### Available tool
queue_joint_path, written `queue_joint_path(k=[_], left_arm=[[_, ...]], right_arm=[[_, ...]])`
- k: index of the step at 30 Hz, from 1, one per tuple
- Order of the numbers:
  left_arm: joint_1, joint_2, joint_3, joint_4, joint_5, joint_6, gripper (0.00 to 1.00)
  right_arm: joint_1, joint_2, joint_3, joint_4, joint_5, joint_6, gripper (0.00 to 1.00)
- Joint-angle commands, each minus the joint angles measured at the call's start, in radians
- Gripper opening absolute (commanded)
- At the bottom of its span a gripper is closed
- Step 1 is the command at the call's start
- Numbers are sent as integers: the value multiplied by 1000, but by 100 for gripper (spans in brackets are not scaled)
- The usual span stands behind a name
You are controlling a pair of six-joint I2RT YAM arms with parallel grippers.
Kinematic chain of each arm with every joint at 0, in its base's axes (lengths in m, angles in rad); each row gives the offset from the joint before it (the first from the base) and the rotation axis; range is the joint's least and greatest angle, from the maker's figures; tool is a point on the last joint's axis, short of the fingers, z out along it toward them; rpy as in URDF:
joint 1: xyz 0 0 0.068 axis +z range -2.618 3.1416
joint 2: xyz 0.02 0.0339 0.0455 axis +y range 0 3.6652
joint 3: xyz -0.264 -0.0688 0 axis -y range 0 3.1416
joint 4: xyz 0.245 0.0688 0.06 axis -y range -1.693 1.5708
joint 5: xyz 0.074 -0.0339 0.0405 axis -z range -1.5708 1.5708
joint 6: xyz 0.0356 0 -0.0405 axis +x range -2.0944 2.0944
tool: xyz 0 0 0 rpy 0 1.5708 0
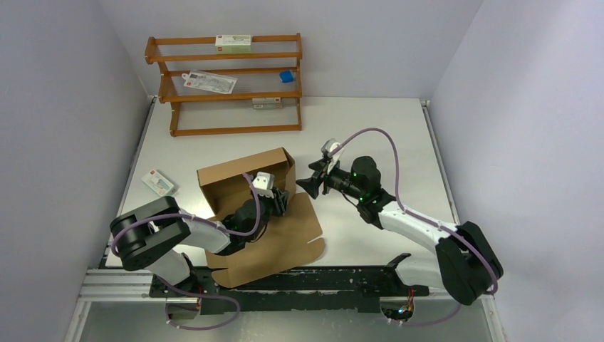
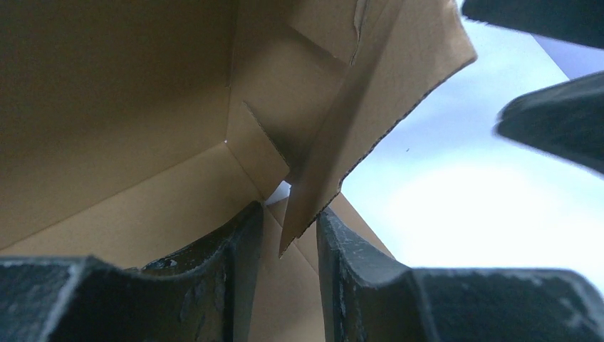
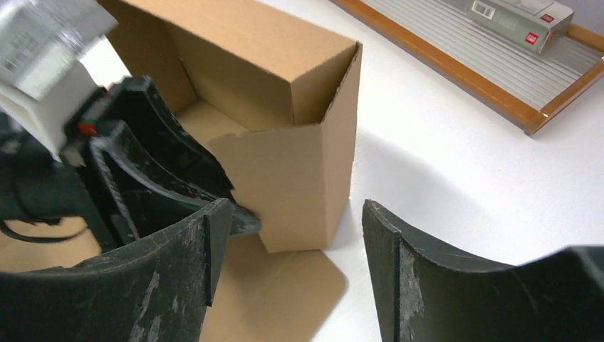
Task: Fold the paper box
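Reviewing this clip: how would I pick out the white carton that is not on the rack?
Find the wooden rack at the back wall, then come forward along the table's left edge. Left of the brown paper box, a small white carton lies flat and askew. Unlike the rack's cartons, it rests on the tabletop, alone.

White-and-black arms (image 1: 203, 228), purple cables (image 1: 370, 130), scuffed black hands (image 3: 295, 206).

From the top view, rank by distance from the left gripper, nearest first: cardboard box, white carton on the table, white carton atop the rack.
From the left gripper:
1. Cardboard box, right at it.
2. Table carton, off to its left.
3. Rack-top carton, at the back.
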Motion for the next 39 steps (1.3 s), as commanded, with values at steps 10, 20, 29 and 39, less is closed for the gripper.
queue_joint_path(k=[10,20,29,39], left_arm=[[31,-17,-8,1,55,-27,38],[33,-101,-16,-74,135,-41,47],[34,-470,63,-496,274,-42,69],[105,-531,404,-895,183,107,75]], right_arm=[[-1,272,77,185,-83,-202,72],[0,404,112,235,-161,-237,68],[-1,444,137,246,-212,-250,66],[1,465,159,255,-226,-258,66]])
